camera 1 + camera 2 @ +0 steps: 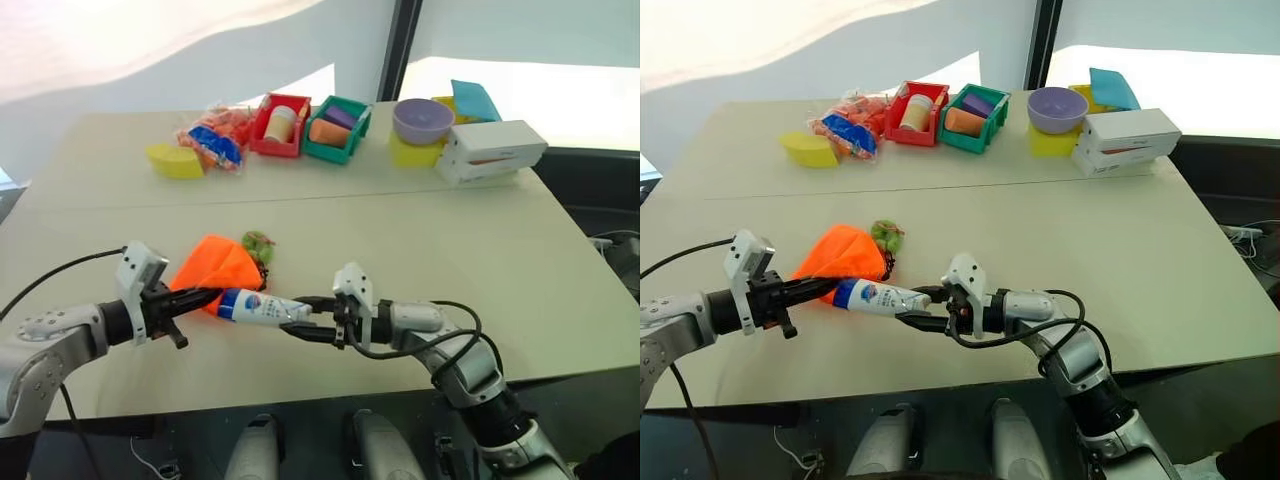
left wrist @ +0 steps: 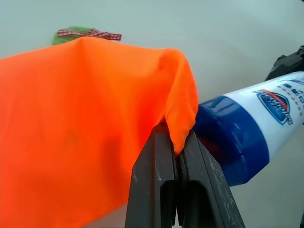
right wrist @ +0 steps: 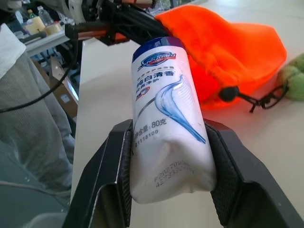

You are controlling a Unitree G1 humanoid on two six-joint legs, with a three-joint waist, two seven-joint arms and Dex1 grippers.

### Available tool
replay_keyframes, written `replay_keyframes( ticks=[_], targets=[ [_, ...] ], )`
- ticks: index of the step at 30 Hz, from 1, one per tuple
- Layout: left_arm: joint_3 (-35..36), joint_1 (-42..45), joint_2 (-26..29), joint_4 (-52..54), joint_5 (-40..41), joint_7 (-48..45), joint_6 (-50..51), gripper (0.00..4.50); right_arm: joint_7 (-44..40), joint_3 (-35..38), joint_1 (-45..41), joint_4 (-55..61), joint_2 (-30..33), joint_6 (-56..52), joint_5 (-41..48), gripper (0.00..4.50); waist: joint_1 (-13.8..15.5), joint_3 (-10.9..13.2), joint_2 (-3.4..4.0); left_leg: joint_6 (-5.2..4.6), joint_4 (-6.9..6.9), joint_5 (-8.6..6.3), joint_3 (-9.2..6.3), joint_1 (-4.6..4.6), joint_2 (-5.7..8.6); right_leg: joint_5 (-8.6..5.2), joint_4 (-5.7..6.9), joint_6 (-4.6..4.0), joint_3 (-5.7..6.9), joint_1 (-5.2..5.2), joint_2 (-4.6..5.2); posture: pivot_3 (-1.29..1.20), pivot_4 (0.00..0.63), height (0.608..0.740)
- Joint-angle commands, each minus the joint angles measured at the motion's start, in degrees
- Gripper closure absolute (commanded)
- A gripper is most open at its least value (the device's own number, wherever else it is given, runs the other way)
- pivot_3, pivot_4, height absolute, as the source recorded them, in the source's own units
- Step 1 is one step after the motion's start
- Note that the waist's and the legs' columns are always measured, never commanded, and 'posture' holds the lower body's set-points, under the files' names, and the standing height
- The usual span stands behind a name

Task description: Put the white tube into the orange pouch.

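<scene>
A white tube (image 3: 166,137) with dark blue cap and blue-and-red label is noted. The pouch (image 1: 212,265) is bright orange with black cord (image 3: 259,99). Red (image 1: 280,125) and green (image 1: 338,130) bins are observed.

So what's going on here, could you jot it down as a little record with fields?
left gripper: shut on the edge of the orange pouch, holding it up off the table
right gripper: shut on the flat end of the white tube
tube: lying level, blue cap toward the pouch, right at its edge
tube in pouch: not yet
pouch cord: black, running to a small green fuzzy ball
far side of table: red bin, green bin, purple bowl, white box
</scene>
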State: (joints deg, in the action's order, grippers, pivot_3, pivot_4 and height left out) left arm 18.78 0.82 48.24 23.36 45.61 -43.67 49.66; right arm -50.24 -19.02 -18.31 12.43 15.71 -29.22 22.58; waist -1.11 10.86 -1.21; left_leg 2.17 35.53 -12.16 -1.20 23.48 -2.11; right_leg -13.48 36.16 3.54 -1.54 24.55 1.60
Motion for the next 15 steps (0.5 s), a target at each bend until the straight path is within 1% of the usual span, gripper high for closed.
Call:
replay_keyframes(
  ticks=[1,3,15],
  targets=[
    [-0.12,0.59,0.33,2.34,1.08,-0.33,0.49,4.50,1.75,0.46,-0.95,-1.10,-1.76,2.18,-0.71,2.86,0.01,0.00,-0.01,0.00,0.00,0.00,0.00,0.00,0.00,0.00,0.00,0.00,0.00,0.00,0.00,0.00,0.150,0.740],
    [-0.28,0.89,0.34,2.67,1.23,-0.16,0.79,4.50,2.22,0.39,-0.94,-1.70,-2.06,2.81,-1.37,2.86,0.03,0.00,0.00,0.00,0.00,0.00,0.01,0.00,0.01,0.07,0.00,-0.11,0.00,0.00,0.01,0.00,0.150,0.740],
    [-3.36,3.31,0.36,5.28,1.85,0.29,2.99,4.50,7.53,0.39,-1.55,-4.68,-4.94,5.97,-5.78,2.86,-0.02,0.00,0.00,0.00,-0.01,0.00,0.01,0.00,0.01,0.08,0.01,-0.11,0.00,0.00,-0.02,0.00,0.150,0.740]
  ],
)
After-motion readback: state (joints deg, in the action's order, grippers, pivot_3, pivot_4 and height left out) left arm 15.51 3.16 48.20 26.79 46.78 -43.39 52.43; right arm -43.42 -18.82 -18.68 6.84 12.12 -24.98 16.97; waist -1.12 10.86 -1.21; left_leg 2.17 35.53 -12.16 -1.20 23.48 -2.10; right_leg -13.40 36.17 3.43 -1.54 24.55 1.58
